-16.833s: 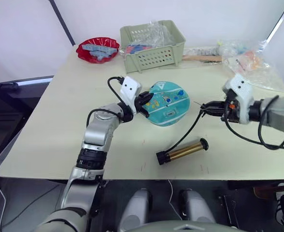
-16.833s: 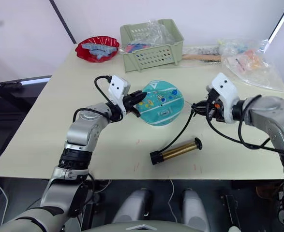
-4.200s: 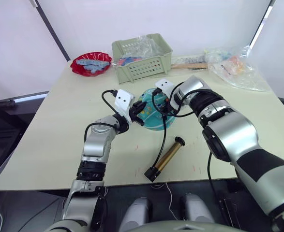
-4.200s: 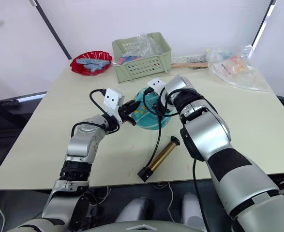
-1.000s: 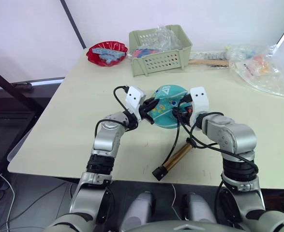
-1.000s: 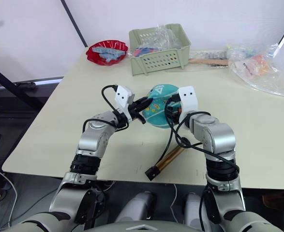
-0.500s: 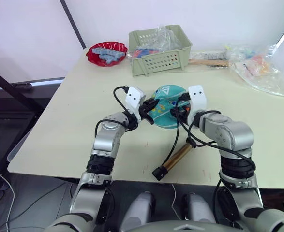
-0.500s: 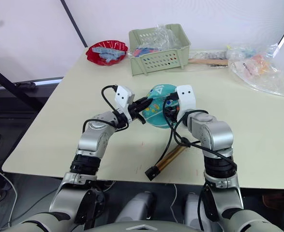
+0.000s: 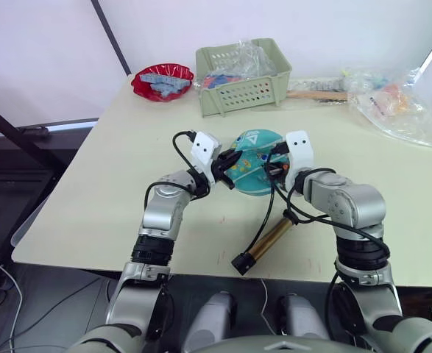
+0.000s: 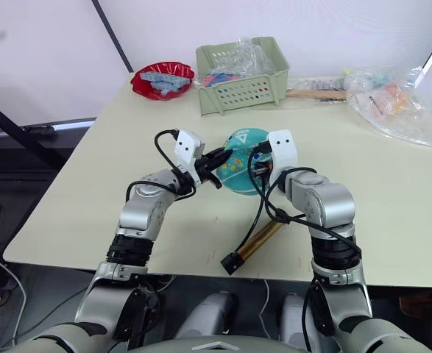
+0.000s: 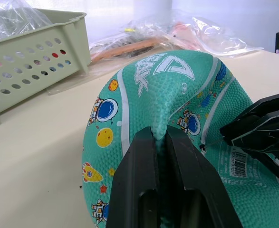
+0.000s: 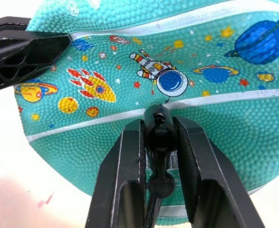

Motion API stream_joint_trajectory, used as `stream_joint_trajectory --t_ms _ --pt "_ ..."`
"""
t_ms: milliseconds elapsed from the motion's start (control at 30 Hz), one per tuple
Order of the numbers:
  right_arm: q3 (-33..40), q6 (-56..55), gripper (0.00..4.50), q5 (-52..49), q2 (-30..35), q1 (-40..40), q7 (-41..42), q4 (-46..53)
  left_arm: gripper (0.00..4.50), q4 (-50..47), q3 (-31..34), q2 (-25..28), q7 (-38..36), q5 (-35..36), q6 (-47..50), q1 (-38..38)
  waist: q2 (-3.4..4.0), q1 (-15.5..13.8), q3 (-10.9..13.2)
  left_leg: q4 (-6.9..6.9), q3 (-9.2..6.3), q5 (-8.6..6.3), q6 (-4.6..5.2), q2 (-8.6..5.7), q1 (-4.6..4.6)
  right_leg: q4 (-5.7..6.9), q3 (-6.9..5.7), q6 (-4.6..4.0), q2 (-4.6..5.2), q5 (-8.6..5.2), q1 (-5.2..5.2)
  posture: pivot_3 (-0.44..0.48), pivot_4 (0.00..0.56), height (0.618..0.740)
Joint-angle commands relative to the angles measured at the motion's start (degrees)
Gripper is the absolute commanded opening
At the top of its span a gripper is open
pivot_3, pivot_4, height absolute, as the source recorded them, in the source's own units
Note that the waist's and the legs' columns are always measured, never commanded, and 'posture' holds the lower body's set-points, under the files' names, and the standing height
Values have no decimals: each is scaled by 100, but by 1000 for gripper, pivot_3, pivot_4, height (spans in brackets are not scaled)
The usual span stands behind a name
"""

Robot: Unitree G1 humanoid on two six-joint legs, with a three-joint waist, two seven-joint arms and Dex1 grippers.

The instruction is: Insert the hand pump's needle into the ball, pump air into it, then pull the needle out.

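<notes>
Two jaws clamp: left on one ball [image 11: 172, 109], right on one needle [image 12: 159, 128].

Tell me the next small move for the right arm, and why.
Probably press the needle fitting straight into the ball. The right gripper clamps it against the ball's skin, the left gripper pinches a fold to steady it, and the hand pump lies untouched.

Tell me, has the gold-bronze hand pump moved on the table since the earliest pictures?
Yes. The gold-bronze hand pump has turned: its black foot now points at the table's near edge, and its barrel points toward the teal ball.
</notes>
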State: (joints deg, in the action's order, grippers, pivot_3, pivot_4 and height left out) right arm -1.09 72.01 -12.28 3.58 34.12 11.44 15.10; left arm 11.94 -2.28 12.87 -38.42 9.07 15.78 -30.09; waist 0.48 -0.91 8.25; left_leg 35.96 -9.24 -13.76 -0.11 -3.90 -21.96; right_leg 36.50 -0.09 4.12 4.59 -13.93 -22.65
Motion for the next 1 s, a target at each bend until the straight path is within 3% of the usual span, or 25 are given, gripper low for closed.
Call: stream_joint_trajectory --t_ms 33,367,567,1000 --pt "-331 -170 351 6 325 125 158 210 0 579 -447 -72 -25 -199 390 339 0 -3 0 0 0 0 0 0 0 0 0 0 0 0 0 0 150 740" --pt "-2302 -1453 351 653 2127 578 1386 -56 0 684 -461 -126 -59 -209 359 224 -4 -7 2 6 20 0 1 -5 -3 -1 -5 1 4 0 4 0 150 740" --pt "-3083 -1756 351 982 2595 1115 2200 -354 0 695 -460 -138 -70 -194 374 190 -6 -3 2 12 20 0 1 -4 -2 -1 -7 2 5 0 9 0 150 740" --pt "-3863 -1846 351 1530 2421 2211 3372 -1632 0 608 -488 -192 -85 -153 425 221 -8 4 -2 16 -5 0 0 -4 3 4 -7 2 3 0 11 0 150 740"
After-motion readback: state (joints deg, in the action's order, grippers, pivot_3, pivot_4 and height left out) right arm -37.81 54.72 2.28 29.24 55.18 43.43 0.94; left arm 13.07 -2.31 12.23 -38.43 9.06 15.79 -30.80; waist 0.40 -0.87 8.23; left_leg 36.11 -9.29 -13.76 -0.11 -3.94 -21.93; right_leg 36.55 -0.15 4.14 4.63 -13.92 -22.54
